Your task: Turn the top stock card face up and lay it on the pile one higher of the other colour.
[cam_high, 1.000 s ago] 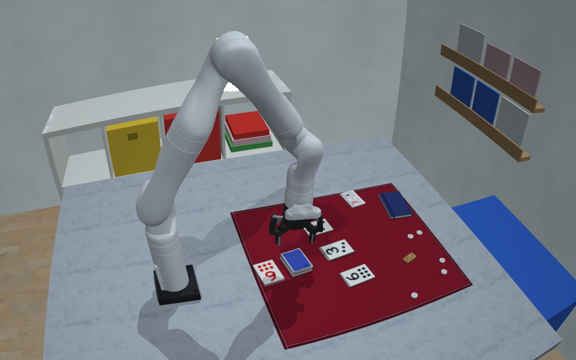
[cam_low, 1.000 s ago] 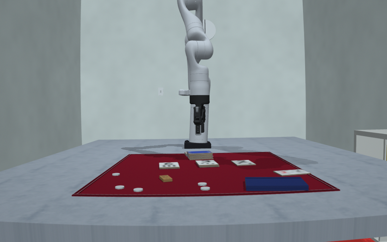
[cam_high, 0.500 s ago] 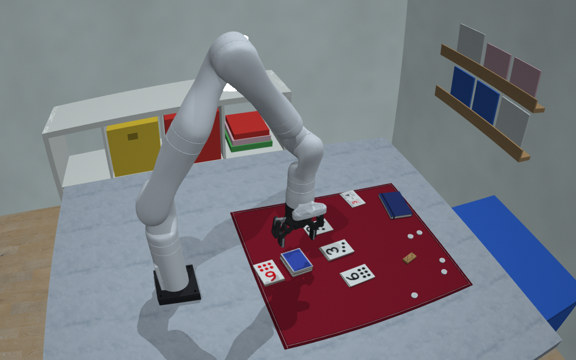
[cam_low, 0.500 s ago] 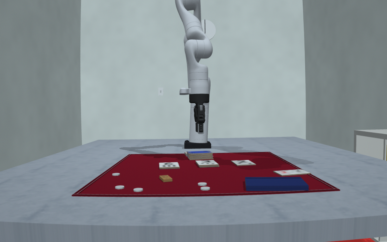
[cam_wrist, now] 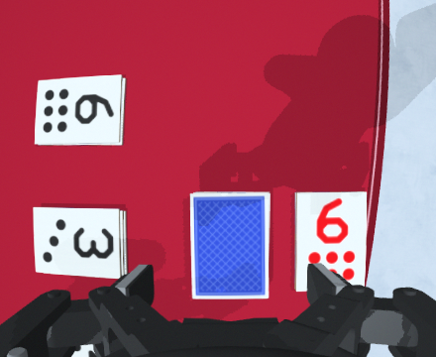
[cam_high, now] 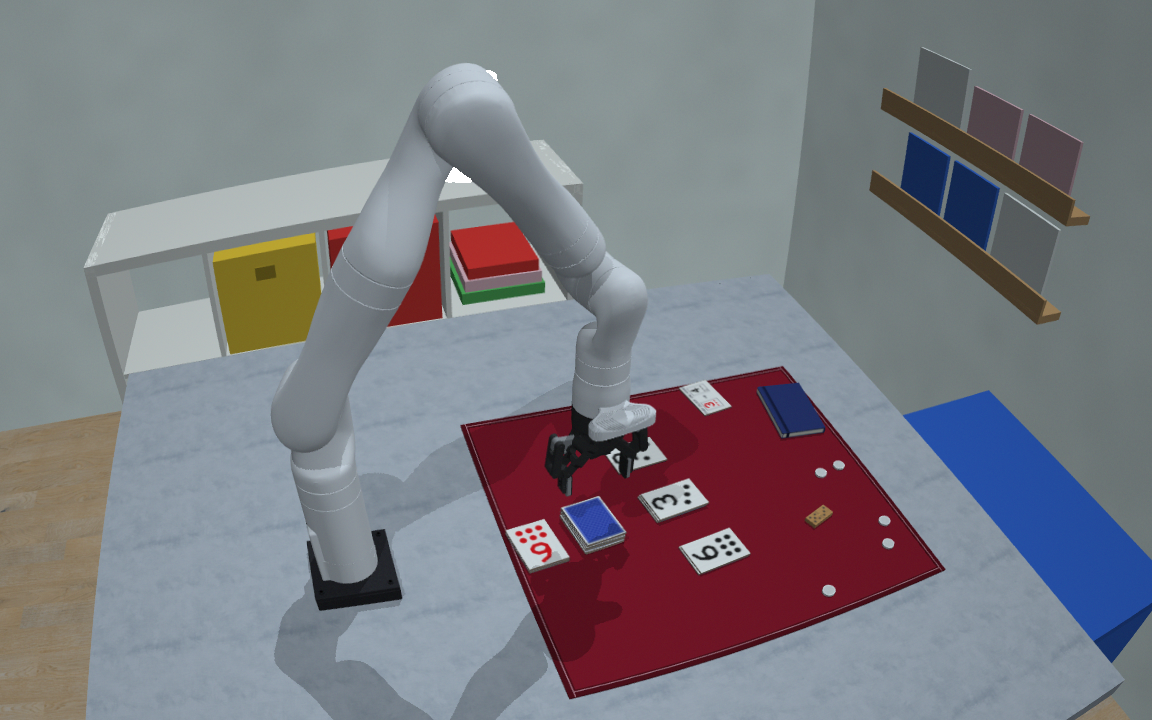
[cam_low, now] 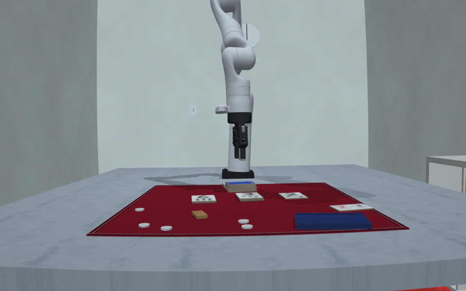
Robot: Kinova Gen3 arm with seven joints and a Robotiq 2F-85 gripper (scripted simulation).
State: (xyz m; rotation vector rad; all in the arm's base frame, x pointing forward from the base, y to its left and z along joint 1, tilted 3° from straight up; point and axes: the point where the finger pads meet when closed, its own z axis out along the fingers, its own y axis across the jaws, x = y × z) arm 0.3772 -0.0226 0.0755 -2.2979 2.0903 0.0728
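Observation:
The face-down stock (cam_high: 592,519) (cam_low: 240,187) (cam_wrist: 230,245) shows a blue patterned back on top. A red six (cam_high: 537,544) (cam_wrist: 332,223) lies face up beside it, at the mat's edge. Three piles stand in a row: black six (cam_high: 714,549) (cam_low: 203,198) (cam_wrist: 79,110), black three (cam_high: 673,499) (cam_low: 249,196) (cam_wrist: 79,243) and black two (cam_high: 647,456) (cam_low: 292,195), partly hidden by the gripper in the top view. My gripper (cam_high: 596,481) (cam_low: 239,158) (cam_wrist: 230,282) is open and empty, pointing down above the stock's level. In the wrist view its fingers frame the stock's near end.
The red mat (cam_high: 652,617) (cam_low: 220,209) (cam_wrist: 178,40) also bears a dark blue notebook (cam_high: 790,410) (cam_low: 332,221), a card with red and black marks (cam_high: 705,396) (cam_low: 351,207), a wooden domino (cam_high: 818,515) (cam_low: 199,214) and several white discs. Wall shelves stand beyond the table.

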